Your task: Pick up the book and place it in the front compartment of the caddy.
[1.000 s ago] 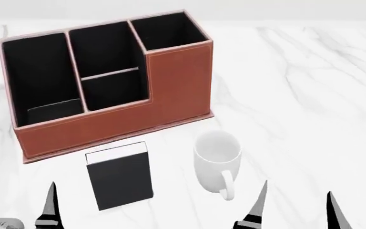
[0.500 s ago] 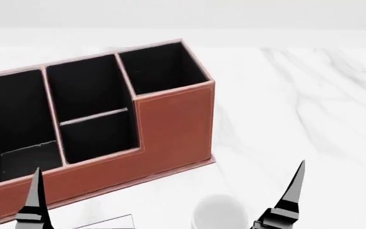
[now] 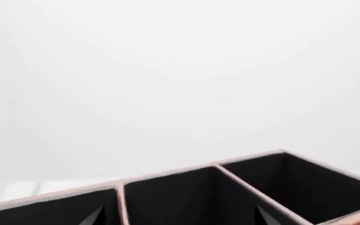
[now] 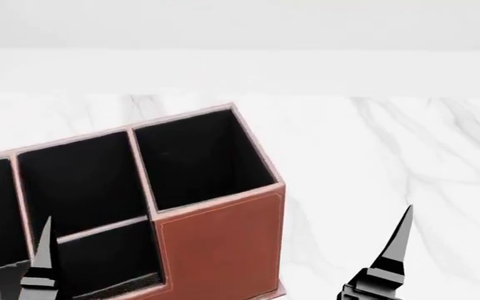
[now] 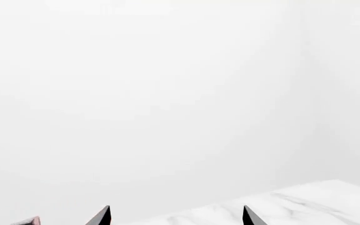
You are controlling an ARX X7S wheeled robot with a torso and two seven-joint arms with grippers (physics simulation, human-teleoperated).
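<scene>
The reddish-brown caddy (image 4: 219, 250) fills the lower left of the head view, and its black cells (image 3: 186, 197) lie just beyond my left gripper in the left wrist view. The front compartment (image 4: 82, 181) is the middle cell in front of the low divider. The book is out of view. My left gripper (image 3: 178, 218) is open and empty, and one finger (image 4: 44, 247) shows in front of the caddy's low cells. My right gripper (image 4: 451, 250) is open and empty over bare marble to the right of the caddy, and its tips (image 5: 176, 216) frame only tabletop.
The white marble table (image 4: 374, 144) runs back to a pale wall. The caddy's tall square end cell (image 4: 198, 156) stands nearest my right gripper. A corner of the caddy (image 5: 28, 221) shows at the edge of the right wrist view.
The head view has swung upward: the caddy has slid down and left in the frame, and the book and white mug have dropped out of sight. Both grippers stay open.
</scene>
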